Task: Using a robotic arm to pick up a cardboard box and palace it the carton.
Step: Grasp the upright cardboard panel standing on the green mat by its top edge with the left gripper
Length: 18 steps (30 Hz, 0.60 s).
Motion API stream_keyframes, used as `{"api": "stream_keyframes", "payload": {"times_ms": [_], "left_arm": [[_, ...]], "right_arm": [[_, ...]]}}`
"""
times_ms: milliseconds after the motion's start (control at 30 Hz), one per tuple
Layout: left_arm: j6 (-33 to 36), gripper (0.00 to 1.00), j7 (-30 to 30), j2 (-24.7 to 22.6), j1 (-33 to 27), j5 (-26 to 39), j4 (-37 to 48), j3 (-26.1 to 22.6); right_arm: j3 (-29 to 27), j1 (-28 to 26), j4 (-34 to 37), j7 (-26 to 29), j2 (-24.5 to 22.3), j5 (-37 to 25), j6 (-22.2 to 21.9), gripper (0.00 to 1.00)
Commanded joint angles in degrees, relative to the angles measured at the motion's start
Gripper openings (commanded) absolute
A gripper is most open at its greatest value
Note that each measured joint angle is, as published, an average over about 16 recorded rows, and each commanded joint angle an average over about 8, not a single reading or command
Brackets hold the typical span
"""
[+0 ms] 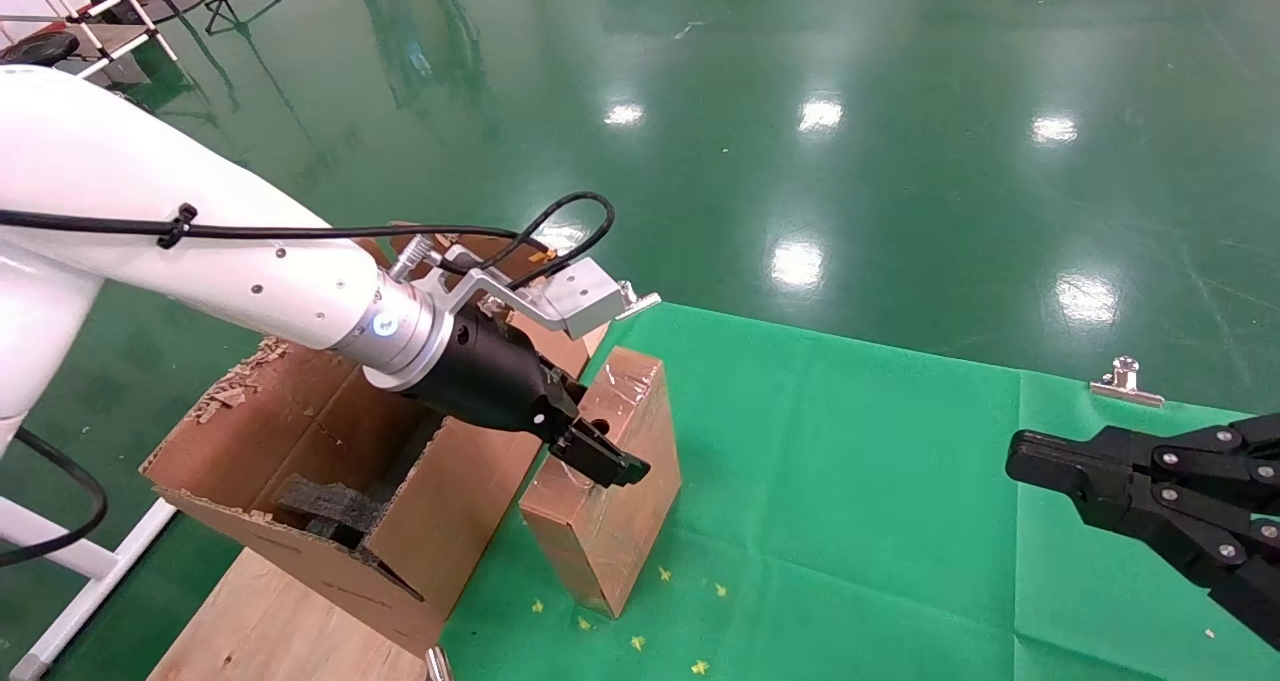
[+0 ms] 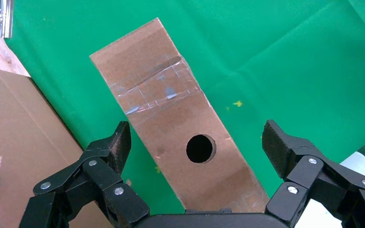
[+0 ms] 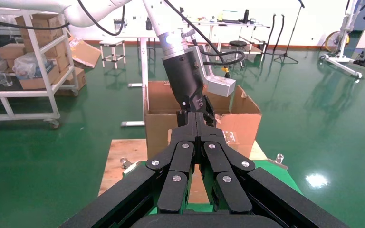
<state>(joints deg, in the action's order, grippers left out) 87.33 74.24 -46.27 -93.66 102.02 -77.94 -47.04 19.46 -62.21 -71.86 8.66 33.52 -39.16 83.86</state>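
The cardboard box (image 1: pixel 610 481) is seen standing on the green cloth (image 1: pixel 880 481), just beside the carton (image 1: pixel 300 461) on the side toward the cloth's middle. The left gripper (image 1: pixel 600 456) of the robotic arm (image 1: pixel 200 251) is held over the box with its jaws spread wide, one finger (image 2: pixel 116 147) on either side, nothing gripped. The right gripper (image 1: pixel 1030 461) is parked well apart from the box, jaws pressed together.
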Motion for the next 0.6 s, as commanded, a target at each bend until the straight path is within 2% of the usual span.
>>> {"api": "stream_keyframes", "payload": {"times_ms": [33, 133, 167, 600], "left_arm": [[0.0, 0.44, 0.0, -0.1, -0.1, 0.1, 0.0, -0.3], [0.0, 0.07, 0.0, -0.1, -0.1, 0.1, 0.0, -0.2], [0.0, 0.02, 0.0, -0.1, -0.1, 0.1, 0.0, -0.2], [0.0, 0.00, 0.0, 0.1, 0.0, 0.0, 0.0, 0.1]], "right_arm": [[0.0, 0.0, 0.0, 0.0, 0.0, 0.0, 0.0, 1.00], [0.0, 0.0, 0.0, 0.0, 0.0, 0.0, 0.0, 1.00], [0.0, 0.0, 0.0, 0.0, 0.0, 0.0, 0.0, 1.00], [0.0, 0.0, 0.0, 0.0, 0.0, 0.0, 0.0, 1.00]]}}
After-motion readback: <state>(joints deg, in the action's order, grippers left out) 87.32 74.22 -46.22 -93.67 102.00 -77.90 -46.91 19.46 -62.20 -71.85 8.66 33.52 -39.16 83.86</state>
